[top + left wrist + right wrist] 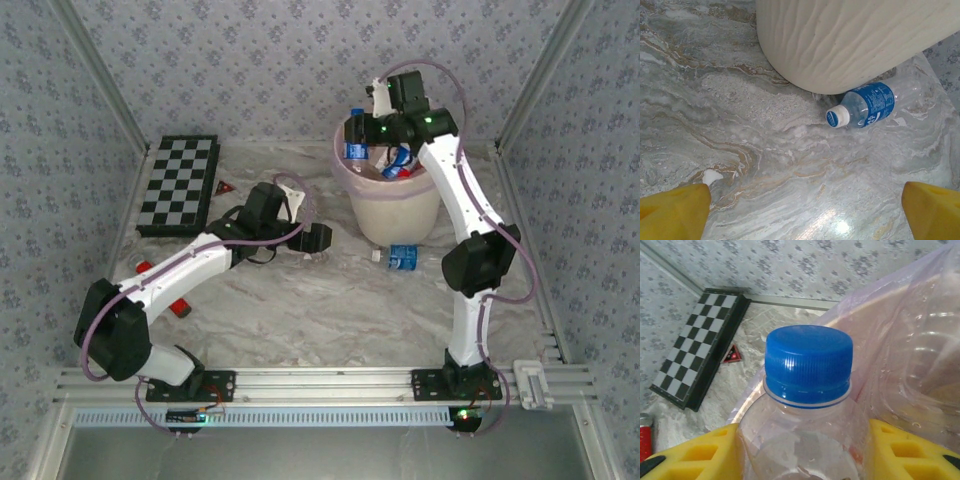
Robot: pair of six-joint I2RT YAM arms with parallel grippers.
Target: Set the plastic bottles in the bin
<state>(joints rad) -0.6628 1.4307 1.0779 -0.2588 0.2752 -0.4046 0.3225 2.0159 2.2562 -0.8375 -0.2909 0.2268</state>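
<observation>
From above, our right gripper (359, 127) hangs over the bin (396, 215). At the left wrist, we see our left gripper (805, 212) spread, a blue-labelled bottle (867, 105) ahead, against the bin. At the right wrist, the right fingers (905, 450) pinch a blue-capped bottle (807, 372)

The bottle (807, 390) in the right pincer (800, 455) is cut off at the bottom edge; its lower half is out of sight. Just ahead of the left pincer (805, 200), the bin (850, 40) is cut off at the top. Behind that pincer, the left arm (190, 262) half hides a red thing (180, 307).
</observation>
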